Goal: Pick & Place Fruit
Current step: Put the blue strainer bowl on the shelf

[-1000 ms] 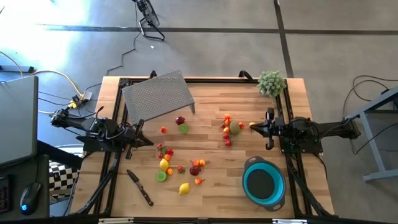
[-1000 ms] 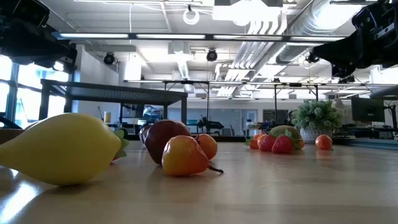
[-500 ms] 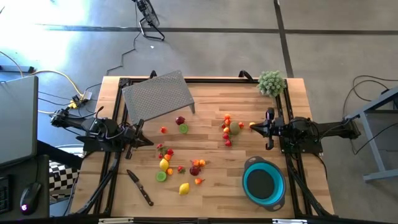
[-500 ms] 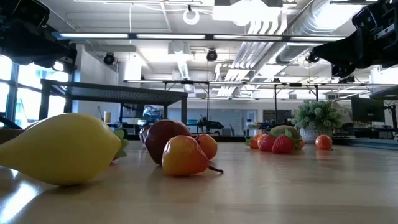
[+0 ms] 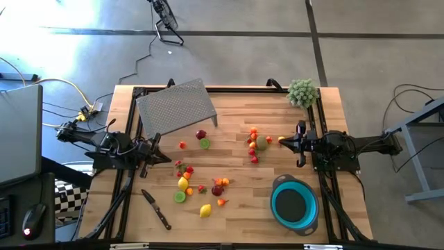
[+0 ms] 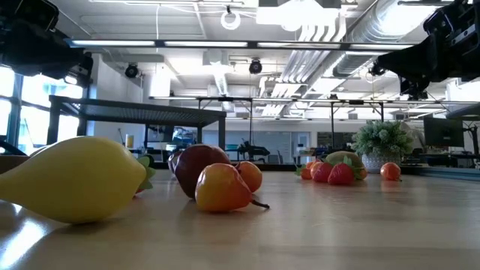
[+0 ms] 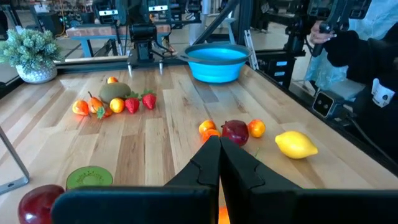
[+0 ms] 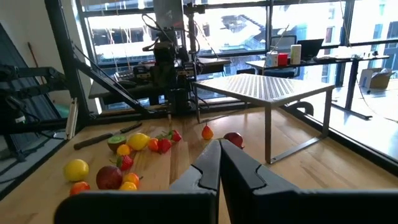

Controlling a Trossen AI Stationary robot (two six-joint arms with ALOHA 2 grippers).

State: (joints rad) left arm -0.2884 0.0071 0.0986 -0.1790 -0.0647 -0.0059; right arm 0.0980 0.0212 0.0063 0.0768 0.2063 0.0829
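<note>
Small toy fruits lie scattered on the wooden table: one cluster (image 5: 258,144) right of centre, another (image 5: 198,187) nearer the near edge with a yellow lemon (image 5: 205,210), plus a dark red apple (image 5: 201,135) and a lime half (image 5: 205,144). The teal bowl (image 5: 295,203) stands at the near right. My left gripper (image 5: 161,157) is shut and hovers at the table's left side, touching nothing. My right gripper (image 5: 283,142) is shut at the right side, just right of the centre cluster. The wrist views show each pair of fingers closed together, left (image 7: 219,155) and right (image 8: 219,160).
A perforated metal rack (image 5: 177,105) stands at the far left. A black-handled knife (image 5: 157,209) lies near the near-left edge. A fuzzy green plant ball (image 5: 302,92) sits at the far right corner. A person in dark clothing (image 7: 367,68) stands beyond the table's near edge.
</note>
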